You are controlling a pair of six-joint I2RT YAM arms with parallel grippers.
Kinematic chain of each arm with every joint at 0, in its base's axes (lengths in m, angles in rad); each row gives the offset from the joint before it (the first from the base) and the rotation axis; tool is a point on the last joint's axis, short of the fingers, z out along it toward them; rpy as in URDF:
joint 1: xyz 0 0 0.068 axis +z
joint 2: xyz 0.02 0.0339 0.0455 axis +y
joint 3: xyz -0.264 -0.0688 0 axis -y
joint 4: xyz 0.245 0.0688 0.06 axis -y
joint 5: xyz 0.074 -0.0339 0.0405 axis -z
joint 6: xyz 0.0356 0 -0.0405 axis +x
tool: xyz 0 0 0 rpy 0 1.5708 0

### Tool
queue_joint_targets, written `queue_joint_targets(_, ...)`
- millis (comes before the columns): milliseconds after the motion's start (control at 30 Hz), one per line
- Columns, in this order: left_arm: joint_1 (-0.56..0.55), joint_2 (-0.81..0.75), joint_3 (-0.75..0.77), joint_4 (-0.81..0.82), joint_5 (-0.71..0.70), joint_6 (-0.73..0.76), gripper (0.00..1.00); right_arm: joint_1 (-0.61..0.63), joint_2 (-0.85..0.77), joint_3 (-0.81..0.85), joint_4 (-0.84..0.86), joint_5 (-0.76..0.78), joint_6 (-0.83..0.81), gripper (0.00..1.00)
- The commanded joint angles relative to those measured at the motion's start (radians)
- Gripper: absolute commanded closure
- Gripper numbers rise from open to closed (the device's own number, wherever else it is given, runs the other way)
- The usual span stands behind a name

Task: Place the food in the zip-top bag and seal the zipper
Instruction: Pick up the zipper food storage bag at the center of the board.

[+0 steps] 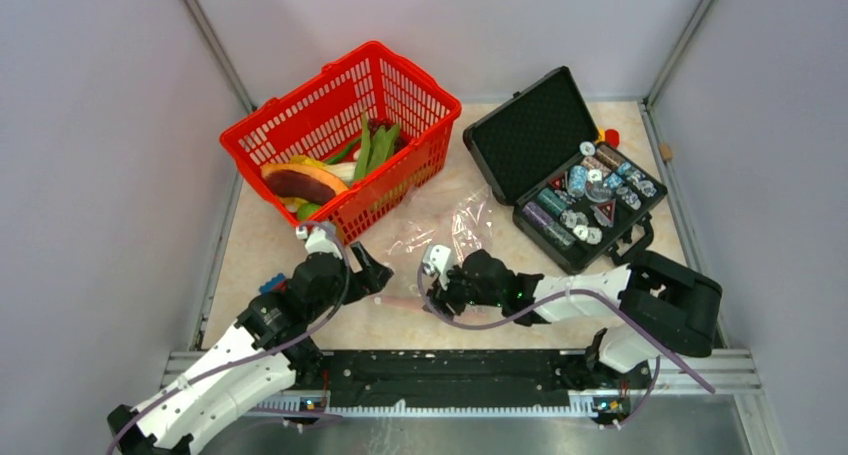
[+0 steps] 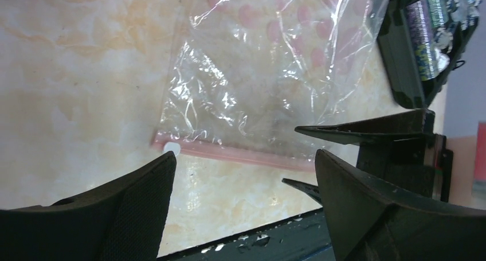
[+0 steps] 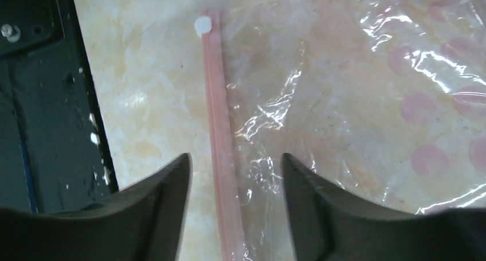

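Looking limp and slippery, the zip-top bag [image 1: 440,225] likely suited pinching at its stiffer six-o'clock zipper [image 3: 215,89]; left gripper [image 2: 245,155] and right gripper [image 3: 236,159] gaped empty.

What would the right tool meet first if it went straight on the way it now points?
Most likely the zipper of the zip-top bag: the pink strip lies between the open fingers of the right tool, flat on the table. How far off it is, the wrist view doesn't show.
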Motion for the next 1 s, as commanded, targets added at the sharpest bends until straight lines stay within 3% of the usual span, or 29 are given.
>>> queue_joint_targets(0,-0.003,0.025,0.037,-0.027,-0.037,0.021,0.10,0.049,-0.035,-0.015,-0.051,-0.019,-0.210,0.30)
queue_joint_targets(367,-0.003,0.031,0.047,-0.015,-0.033,0.053,0.09,0.061,0.002,-0.050,0.009,0.126,-0.281,0.29)
queue_joint_targets(600,-0.003,0.038,0.044,-0.010,-0.024,0.064,0.09,0.062,0.026,-0.053,0.037,0.192,-0.302,0.48)
queue_joint_targets(967,-0.003,0.038,0.038,-0.002,-0.013,0.082,0.08,0.068,0.057,-0.085,0.150,0.298,-0.291,0.63)
